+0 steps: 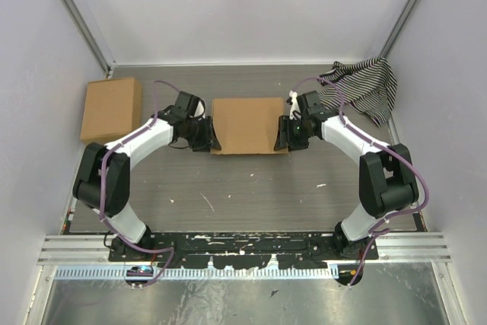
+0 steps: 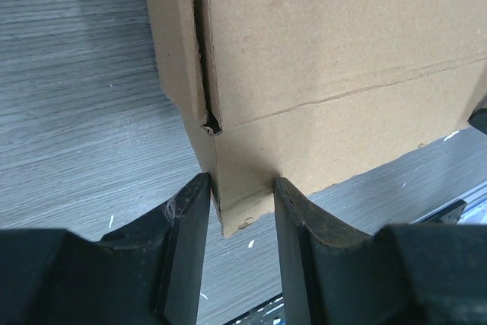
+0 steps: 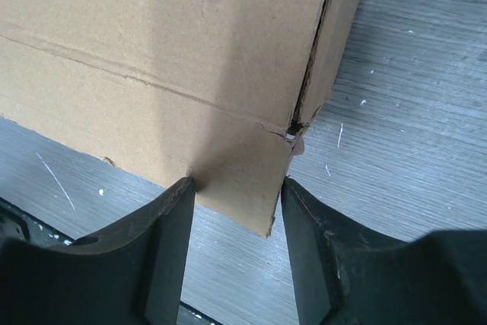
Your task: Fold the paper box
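Wrist views: left gripper point(image 2: 240, 188) and right gripper point(image 3: 237, 188) each pinch a paper box point(image 2: 327, 51) corner between the jaws (shallow bite), so it may slip or tear.

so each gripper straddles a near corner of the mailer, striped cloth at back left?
No, the top view shows the striped cloth at back right. The left gripper and right gripper do straddle near corners of the paper box.

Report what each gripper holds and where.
The left gripper pinches the paper box by its near left corner. The right gripper straddles the near right corner; whether it grips yet cannot be told.
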You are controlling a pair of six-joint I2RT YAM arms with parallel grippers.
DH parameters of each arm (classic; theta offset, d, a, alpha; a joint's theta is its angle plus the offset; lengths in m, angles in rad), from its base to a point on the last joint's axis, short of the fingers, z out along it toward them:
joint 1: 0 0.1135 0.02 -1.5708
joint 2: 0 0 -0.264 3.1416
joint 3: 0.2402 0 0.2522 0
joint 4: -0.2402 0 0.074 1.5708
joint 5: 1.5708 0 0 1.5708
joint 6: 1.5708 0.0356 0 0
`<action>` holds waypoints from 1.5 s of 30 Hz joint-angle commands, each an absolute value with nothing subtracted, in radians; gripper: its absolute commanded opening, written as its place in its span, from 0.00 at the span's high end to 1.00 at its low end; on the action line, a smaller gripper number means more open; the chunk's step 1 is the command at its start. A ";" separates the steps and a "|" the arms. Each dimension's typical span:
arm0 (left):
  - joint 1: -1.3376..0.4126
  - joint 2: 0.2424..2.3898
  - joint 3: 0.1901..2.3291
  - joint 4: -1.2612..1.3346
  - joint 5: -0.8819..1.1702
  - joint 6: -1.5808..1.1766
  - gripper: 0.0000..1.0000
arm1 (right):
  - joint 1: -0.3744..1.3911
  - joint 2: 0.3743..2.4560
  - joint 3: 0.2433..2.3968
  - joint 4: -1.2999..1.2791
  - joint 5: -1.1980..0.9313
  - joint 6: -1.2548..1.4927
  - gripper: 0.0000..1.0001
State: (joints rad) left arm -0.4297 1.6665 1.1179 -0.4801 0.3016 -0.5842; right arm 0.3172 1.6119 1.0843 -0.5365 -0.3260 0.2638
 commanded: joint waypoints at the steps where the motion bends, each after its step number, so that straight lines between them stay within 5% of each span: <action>1: -0.434 1.637 1.141 -0.483 0.335 -0.580 0.55 | 0.314 1.580 1.141 -0.540 -0.391 0.258 0.46; 45: -0.434 1.731 1.156 -0.460 0.307 -0.566 0.56 | 0.302 1.652 1.044 -0.382 -0.289 0.270 0.47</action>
